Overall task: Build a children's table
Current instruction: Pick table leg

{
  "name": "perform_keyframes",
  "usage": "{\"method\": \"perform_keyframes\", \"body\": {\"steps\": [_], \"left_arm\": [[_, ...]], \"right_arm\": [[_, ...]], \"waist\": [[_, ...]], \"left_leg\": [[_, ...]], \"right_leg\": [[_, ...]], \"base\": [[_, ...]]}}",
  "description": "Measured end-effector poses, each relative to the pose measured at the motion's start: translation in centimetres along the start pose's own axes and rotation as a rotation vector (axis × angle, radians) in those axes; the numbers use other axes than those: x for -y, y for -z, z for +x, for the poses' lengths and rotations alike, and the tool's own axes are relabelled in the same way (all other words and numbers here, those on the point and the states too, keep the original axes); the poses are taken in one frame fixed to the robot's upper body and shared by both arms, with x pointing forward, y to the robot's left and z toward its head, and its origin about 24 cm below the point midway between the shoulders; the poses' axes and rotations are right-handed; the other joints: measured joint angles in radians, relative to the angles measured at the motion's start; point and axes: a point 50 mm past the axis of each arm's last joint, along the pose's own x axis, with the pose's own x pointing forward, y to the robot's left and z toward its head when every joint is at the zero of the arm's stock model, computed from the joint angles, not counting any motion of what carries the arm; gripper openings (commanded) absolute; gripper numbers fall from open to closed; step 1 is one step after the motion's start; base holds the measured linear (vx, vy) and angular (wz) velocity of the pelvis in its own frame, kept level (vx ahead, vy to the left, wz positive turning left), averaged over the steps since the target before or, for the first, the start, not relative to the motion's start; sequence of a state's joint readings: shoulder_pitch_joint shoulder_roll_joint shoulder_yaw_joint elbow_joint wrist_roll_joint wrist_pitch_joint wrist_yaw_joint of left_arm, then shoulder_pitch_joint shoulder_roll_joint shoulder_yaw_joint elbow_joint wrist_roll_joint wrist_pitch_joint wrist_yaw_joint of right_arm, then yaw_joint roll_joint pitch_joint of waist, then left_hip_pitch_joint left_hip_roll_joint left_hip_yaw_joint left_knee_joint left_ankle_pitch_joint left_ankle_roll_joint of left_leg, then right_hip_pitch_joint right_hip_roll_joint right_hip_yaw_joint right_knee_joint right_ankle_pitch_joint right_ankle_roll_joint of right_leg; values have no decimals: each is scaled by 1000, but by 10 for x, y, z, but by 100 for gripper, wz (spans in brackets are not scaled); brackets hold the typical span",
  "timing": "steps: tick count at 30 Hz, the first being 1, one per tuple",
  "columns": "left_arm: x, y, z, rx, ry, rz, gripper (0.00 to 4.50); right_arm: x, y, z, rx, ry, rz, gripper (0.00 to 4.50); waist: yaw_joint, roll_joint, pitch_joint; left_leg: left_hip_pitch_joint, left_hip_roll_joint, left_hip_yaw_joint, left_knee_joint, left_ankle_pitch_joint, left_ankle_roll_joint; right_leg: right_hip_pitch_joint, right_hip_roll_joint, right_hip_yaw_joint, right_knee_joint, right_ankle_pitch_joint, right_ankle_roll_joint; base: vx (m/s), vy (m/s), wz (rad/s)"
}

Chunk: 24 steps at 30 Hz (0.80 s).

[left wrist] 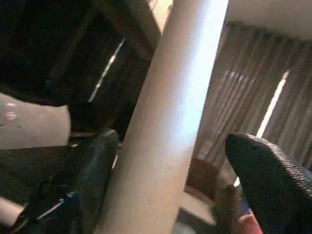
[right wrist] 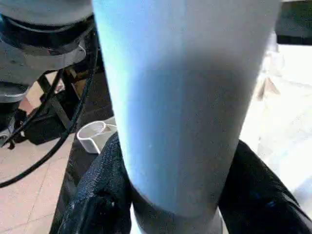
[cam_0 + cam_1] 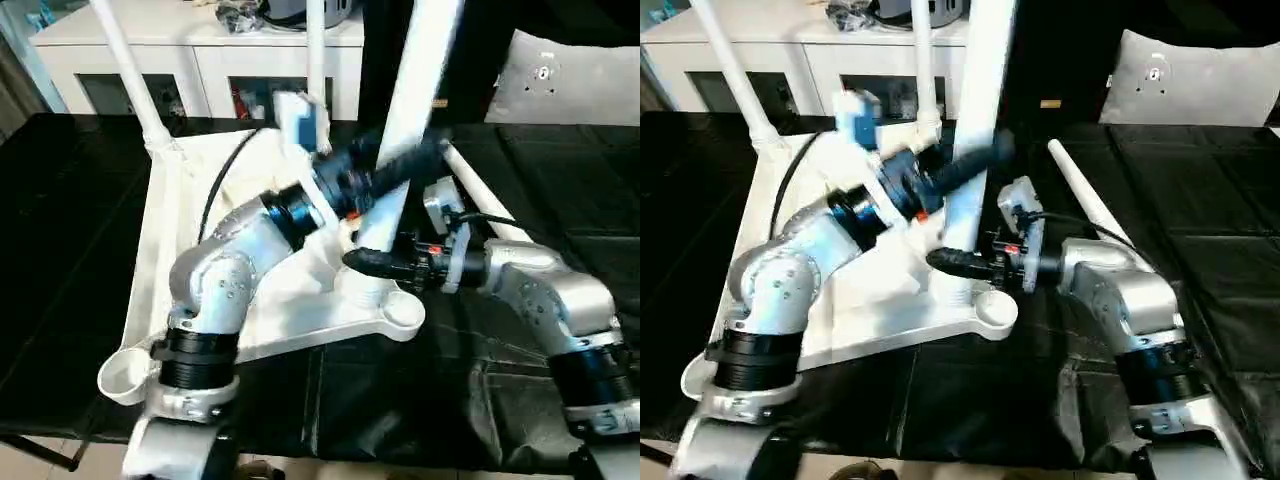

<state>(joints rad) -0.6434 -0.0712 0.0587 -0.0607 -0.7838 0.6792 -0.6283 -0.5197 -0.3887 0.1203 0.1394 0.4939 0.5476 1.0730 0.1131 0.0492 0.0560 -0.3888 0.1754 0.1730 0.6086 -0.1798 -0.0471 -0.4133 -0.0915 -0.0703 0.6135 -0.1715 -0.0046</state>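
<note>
Gripping upright leg [image 3: 405, 110] low: right claw [image 3: 358, 261], tabletop [image 3: 160, 250] edge.

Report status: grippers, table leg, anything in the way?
Right gripper shut on upright leg near its base. Left gripper open around same leg, higher up. Tabletop upside down, two legs fitted; spare leg lying beside it, clear.

surface: black-covered table [image 3: 560, 190] | on it: white tabletop [image 3: 160, 250] – underside up; loose white leg [image 3: 1090, 205]
</note>
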Motion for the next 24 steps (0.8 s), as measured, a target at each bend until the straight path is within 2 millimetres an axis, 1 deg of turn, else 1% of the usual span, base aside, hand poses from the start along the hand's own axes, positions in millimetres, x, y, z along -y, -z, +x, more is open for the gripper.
{"method": "perform_keyframes", "body": {"steps": [4,7,10,12,16,17,19,21,22,24], "left_arm": [[8,-3,3,24,35,-34,423],[8,-2,3,39,15,-59,423],[8,-3,3,52,7,-73,423],[11,-5,4,59,30,-86,423],[15,-18,3,76,58,-42,423],[15,-22,0,79,58,-22,423],[13,-30,-12,43,51,45,423],[9,-32,-24,-3,25,94,423],[5,-28,-34,-88,-4,152,423],[-3,-18,-48,-205,-64,194,423]], "right_arm": [[2,3,6,15,47,-5,189],[6,4,10,38,109,-9,189],[8,5,11,52,155,1,189],[12,7,8,65,207,25,189],[16,8,8,79,287,39,188],[17,8,6,80,305,44,188],[21,8,2,68,371,41,188],[24,8,-3,59,429,27,188],[25,8,-6,61,460,25,188],[27,7,-11,59,508,2,188]], "waist": [[0,0,0],[-1,-1,0],[-1,-1,0],[-1,-1,0],[-2,-1,0],[-3,0,0],[-9,0,0],[-11,0,0],[-13,-1,0],[-16,-1,0]], "left_leg": [[0,0,0,0,0,0],[0,0,0,0,0,0],[0,0,0,0,0,0],[0,0,0,0,0,0],[0,0,0,-1,0,0],[0,0,0,-1,0,0],[1,0,0,-2,0,0],[1,0,0,-2,0,0],[2,0,0,-2,0,-1],[1,0,0,-2,0,-1]], "right_leg": [[0,0,0,0,0,0],[0,0,0,0,0,0],[0,0,0,0,0,0],[0,0,0,-1,0,0],[0,0,0,-1,0,0],[0,0,0,-1,0,0],[0,1,0,0,0,0],[0,1,0,0,0,1],[0,1,0,-1,-1,1],[0,1,1,-1,-1,3]], "base": [[0,0,0],[0,0,0],[0,0,0],[0,0,0],[0,0,0],[0,0,0],[0,0,0],[0,0,0],[0,0,0],[0,0,0]]}}
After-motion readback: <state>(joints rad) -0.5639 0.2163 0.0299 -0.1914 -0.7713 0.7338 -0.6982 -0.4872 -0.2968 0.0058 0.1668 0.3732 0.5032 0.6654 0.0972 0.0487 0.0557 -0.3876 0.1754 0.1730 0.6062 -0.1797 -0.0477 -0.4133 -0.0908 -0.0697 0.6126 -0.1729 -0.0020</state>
